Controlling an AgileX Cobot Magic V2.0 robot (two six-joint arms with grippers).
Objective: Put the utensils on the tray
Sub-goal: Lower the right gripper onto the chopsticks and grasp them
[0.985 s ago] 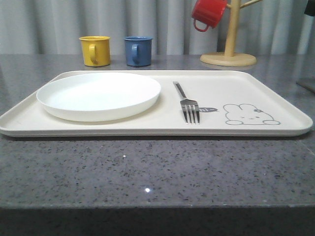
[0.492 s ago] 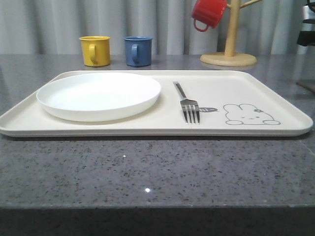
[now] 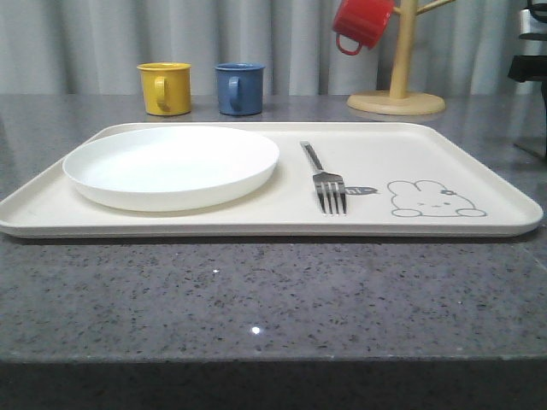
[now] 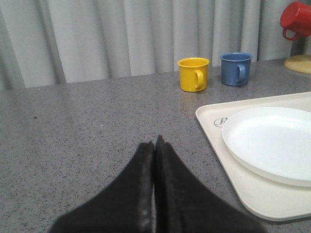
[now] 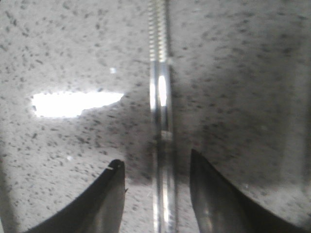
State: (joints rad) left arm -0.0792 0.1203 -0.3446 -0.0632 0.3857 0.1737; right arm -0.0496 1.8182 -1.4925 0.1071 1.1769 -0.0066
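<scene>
R gripper (image 5: 156,194): jaws wide, straddling chopsticks (image 5: 161,121) on counter; long axis runs straight between fingers.
L gripper (image 4: 154,160): pressed closed, empty, beside tray (image 4: 252,194).
Fork (image 3: 326,181), plate (image 3: 171,164): on tray already.
Nearer arm: R.

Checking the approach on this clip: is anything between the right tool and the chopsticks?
Nothing visible. The right tool is open, its fingers either side of the chopsticks lying on the counter.

Cream tray (image 3: 214,220), white plate (image 3: 171,166), silver fork (image 3: 329,188), speckled grey countertop (image 3: 256,299)
</scene>
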